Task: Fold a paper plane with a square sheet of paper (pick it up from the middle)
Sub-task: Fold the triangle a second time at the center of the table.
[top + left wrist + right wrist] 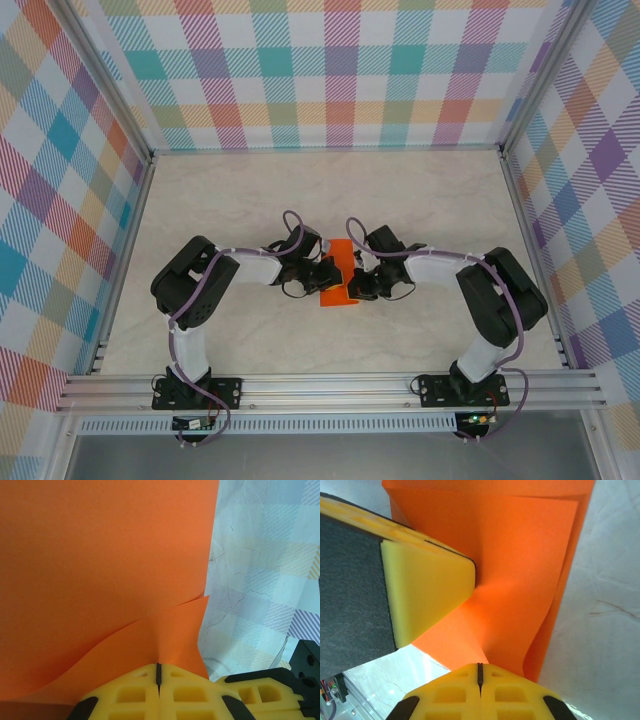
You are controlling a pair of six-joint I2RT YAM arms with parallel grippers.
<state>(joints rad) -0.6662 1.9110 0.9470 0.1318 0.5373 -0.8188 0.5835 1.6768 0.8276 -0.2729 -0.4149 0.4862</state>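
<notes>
The square sheet of paper [339, 273] is bright orange and lies under my two grippers near the middle of the table. It is bent into overlapping layers [530, 570]. My left gripper [159, 666] is shut on the middle of it, and the orange sheet [100, 560] spreads away from the jaws. My right gripper [480, 667] is shut on an edge. In the right wrist view the left gripper's yellow finger [427, 587] pinches the paper from the upper left. From above, the left gripper [324, 272] and right gripper [357, 280] nearly touch.
A pale marble-patterned tabletop [330, 190] lies under the paper. Plaid walls [330, 70] close the back and both sides. An aluminium rail [330, 385] runs along the near edge, carrying both arm bases. The right gripper's yellow fingers [265, 690] show beside the left jaws.
</notes>
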